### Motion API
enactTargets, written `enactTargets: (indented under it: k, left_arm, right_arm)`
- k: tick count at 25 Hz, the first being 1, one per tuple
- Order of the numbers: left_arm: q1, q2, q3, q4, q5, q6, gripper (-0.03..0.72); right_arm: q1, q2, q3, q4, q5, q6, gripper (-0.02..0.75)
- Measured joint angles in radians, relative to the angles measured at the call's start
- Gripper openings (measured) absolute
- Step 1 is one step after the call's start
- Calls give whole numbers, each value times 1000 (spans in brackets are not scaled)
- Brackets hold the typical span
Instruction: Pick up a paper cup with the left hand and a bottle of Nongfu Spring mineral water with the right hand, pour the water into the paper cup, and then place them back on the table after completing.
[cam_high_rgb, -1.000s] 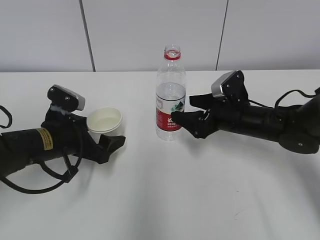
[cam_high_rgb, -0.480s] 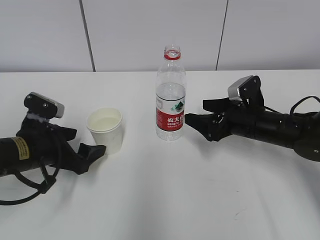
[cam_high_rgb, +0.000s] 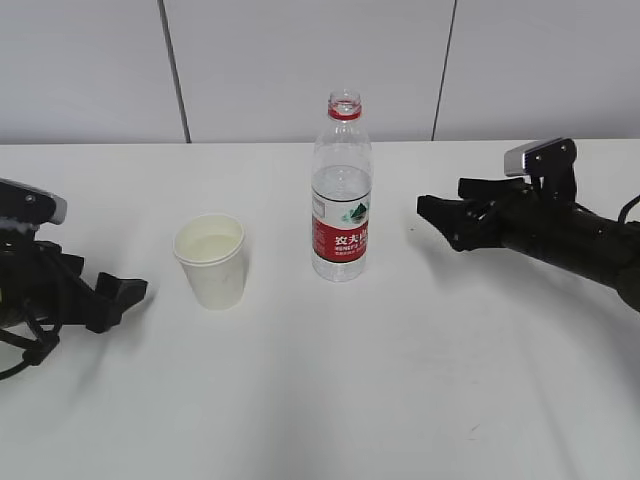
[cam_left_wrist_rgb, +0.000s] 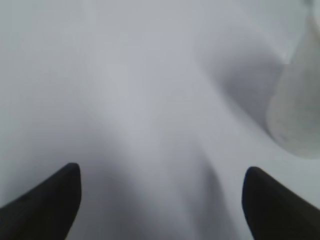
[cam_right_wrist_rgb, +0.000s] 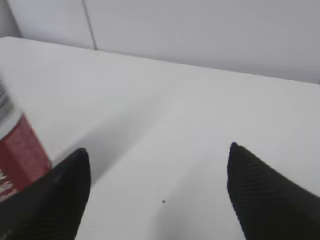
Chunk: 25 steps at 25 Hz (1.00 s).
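A white paper cup (cam_high_rgb: 210, 262) stands upright on the white table (cam_high_rgb: 330, 380), left of centre. The clear Nongfu Spring bottle (cam_high_rgb: 342, 190), with a red label and no cap, stands upright to its right, with clear water (cam_high_rgb: 341, 182) in it. My left gripper (cam_high_rgb: 115, 298) is open and empty, low over the table, a short way left of the cup. My right gripper (cam_high_rgb: 442, 208) is open and empty, a short way right of the bottle. In the left wrist view the gripper (cam_left_wrist_rgb: 162, 187) is open and the cup (cam_left_wrist_rgb: 299, 112) is at the right edge. In the right wrist view the gripper (cam_right_wrist_rgb: 157, 157) is open and the bottle (cam_right_wrist_rgb: 19, 155) is at the left edge.
A pale panelled wall (cam_high_rgb: 300, 60) runs behind the table's far edge. Black cables (cam_high_rgb: 25, 350) trail by the left arm at the left edge of the exterior view.
Both arms have drawn back outward: the left gripper has slid left away from the cup, the right gripper right away from the bottle. Cup and bottle have not moved.
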Motion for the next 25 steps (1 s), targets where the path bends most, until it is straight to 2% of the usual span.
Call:
enactTargets:
  k: [4,10,13,16,20,22,25]
  left_arm:
    - [39,0,-57,-2,32,7,593]
    - [41,0,-232,-3,286,13,591]
    - [41,0,-285,-5,387,13,591]
    - [41,0,-314,-6,443,13,591]
    - [40,0,-361,-40,562,13,591]
    - [35,1,-408,-51,667,13,590]
    - [16,1,-488,-66,852,13,589]
  right_arm:
    - [-30,0,-2,83,0,-8,628]
    - [-35,-2,-46,111,19,27,626]
    - [-35,-17,-89,98,124,48,622]
    - [-35,-55,-135,69,292,94,616]
    - [-35,-124,-210,-54,542,234,610]
    - [-35,-152,-251,-172,662,374,608]
    - [-35,-182,-305,-455,751,679,608]
